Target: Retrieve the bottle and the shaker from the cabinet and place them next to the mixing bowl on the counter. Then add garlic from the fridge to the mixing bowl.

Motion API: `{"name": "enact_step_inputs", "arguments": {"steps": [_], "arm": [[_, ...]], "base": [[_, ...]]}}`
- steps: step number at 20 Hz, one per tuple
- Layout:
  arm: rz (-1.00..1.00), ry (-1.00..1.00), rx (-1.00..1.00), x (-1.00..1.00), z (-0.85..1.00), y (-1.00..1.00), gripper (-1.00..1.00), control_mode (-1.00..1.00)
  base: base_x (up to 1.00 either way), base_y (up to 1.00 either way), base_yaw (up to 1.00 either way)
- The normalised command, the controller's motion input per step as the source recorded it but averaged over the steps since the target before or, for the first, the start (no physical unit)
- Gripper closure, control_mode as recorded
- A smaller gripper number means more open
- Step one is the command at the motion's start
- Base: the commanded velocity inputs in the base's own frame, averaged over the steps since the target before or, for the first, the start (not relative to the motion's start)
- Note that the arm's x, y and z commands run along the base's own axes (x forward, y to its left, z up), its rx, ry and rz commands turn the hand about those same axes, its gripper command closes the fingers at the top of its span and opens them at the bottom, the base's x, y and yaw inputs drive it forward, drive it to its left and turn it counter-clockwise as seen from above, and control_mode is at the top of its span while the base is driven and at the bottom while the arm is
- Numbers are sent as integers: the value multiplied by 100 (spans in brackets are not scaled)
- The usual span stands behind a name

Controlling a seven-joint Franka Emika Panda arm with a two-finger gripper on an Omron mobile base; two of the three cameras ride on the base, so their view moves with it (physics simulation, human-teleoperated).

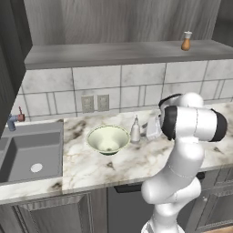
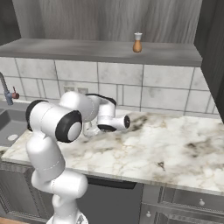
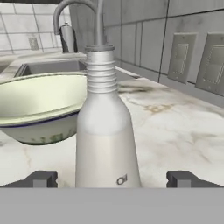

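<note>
Jaws spread wide around the standing bottle, not gripping it.
The gripper [image 3: 112,179] straddles the bottle [image 3: 106,131], upright on the marble surface [image 1: 136,159] just beside the mixing bowl [image 1: 108,139], at its 3 o'clock; the shaker [image 1: 186,41] stands on the cabinet shelf [image 1: 113,53] at 1 o'clock.

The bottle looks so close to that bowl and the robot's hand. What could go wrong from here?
The bottle stands upright on the counter between the open tool fingers, right beside the bowl. If the tool pulls back crookedly, a finger could clip the tall, slim bottle and tip it into the bowl. The shaker sits near the shelf edge, so a clumsy reach might knock it off.
</note>
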Motion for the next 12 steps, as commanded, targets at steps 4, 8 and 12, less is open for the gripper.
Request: {"name": "enact_step_inputs", "arguments": {"steps": [4,8,12], "arm": [[0,0,0,-13,37,0,-100,-100],[-2,0,0,-26,42,0,-100,-100],[-12,0,0,-34,49,0,-100,-100]], "base": [[0,0,0],[0,0,0],[0,0,0]]}}
